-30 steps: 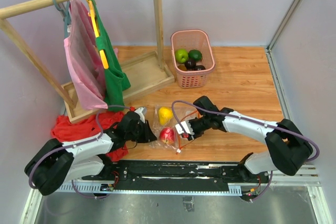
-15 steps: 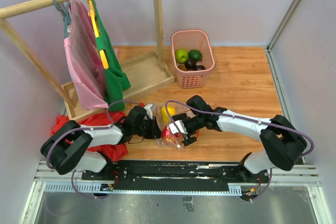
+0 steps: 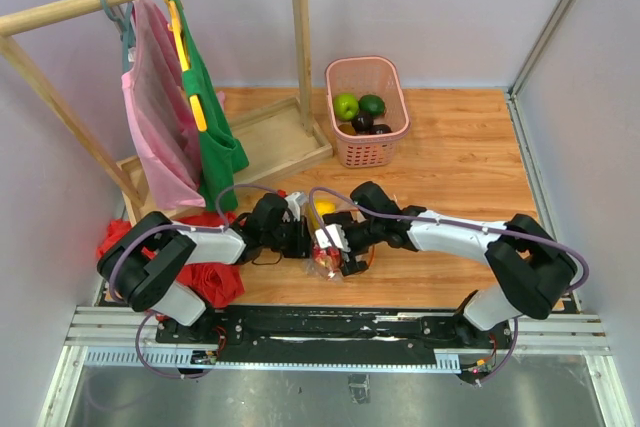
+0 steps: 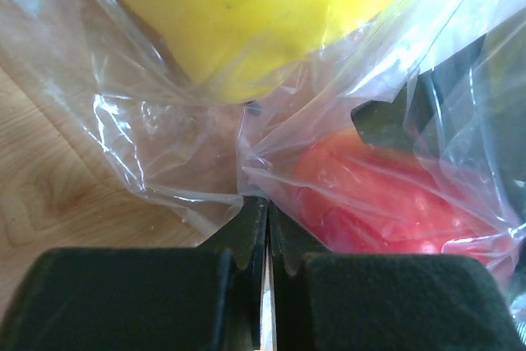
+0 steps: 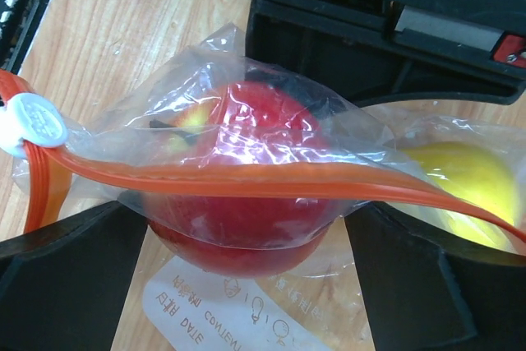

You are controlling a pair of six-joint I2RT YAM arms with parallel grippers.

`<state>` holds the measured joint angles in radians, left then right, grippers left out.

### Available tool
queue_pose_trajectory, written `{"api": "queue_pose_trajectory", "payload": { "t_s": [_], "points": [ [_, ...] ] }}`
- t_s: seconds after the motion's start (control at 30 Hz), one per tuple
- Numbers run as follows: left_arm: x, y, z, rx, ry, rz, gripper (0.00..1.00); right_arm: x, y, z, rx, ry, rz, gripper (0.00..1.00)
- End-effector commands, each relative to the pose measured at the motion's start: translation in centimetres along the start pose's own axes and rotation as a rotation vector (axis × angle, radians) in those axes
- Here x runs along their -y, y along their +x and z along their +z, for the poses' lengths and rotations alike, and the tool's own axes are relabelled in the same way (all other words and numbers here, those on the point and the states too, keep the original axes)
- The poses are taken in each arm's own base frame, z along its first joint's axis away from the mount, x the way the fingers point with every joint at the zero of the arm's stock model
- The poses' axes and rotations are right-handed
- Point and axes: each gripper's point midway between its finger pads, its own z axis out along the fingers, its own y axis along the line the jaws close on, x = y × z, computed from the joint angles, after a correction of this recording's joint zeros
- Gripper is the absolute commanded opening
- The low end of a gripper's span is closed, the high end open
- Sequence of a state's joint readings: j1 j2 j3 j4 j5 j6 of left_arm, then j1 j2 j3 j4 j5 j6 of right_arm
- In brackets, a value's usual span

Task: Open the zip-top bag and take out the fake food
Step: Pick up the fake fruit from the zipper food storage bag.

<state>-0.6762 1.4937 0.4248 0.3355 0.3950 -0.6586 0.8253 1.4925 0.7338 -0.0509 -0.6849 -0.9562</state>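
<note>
Both arms are reaching inward, left gripper (image 4: 265, 207) is pinching the zip-top bag (image 4: 148, 145) tight, right gripper's (image 5: 246, 265) jaws are gaping wide.

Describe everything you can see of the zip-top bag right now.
The zip-top bag is clear, crinkly plastic lying on the wooden table. An orange-red zip strip runs along its edge, with a white slider at one end, and a white printed label shows on its face. Inside are a red fruit and a yellow piece. The left gripper pinches a fold of its plastic; the right gripper stands open astride it.
</note>
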Motion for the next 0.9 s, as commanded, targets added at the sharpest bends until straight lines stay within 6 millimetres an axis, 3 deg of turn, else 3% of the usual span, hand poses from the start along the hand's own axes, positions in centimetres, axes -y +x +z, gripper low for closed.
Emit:
{"api": "queue_pose_trajectory", "payload": {
  "t_s": [0.0, 0.37, 0.67, 0.77, 0.87],
  "points": [
    [-0.6, 0.2, 0.5, -0.02, -0.018, 0.006, 0.04, 1.2, -0.8, 0.6, 0.018, 0.041, -0.003, 1.0],
    [-0.3, 0.1, 0.9, -0.029, -0.007, 0.001, 0.03, 1.3, -0.5, 1.4, 0.014, 0.022, -0.009, 0.91],
    [-0.2, -0.4, 0.9, -0.024, -0.012, 0.007, 0.02, 1.3, -2.4, 0.8, 0.072, 0.004, -0.021, 0.85],
    [-0.5, -0.2, 0.6, -0.018, -0.028, 0.007, 0.02, 1.2, -1.9, 0.5, 0.044, 0.003, -0.016, 0.85],
    [-1.3, 0.2, 0.3, -0.021, -0.064, 0.0, 0.02, 1.3, -1.3, -0.1, 0.028, 0.012, 0.007, 0.79]
  ]
}}
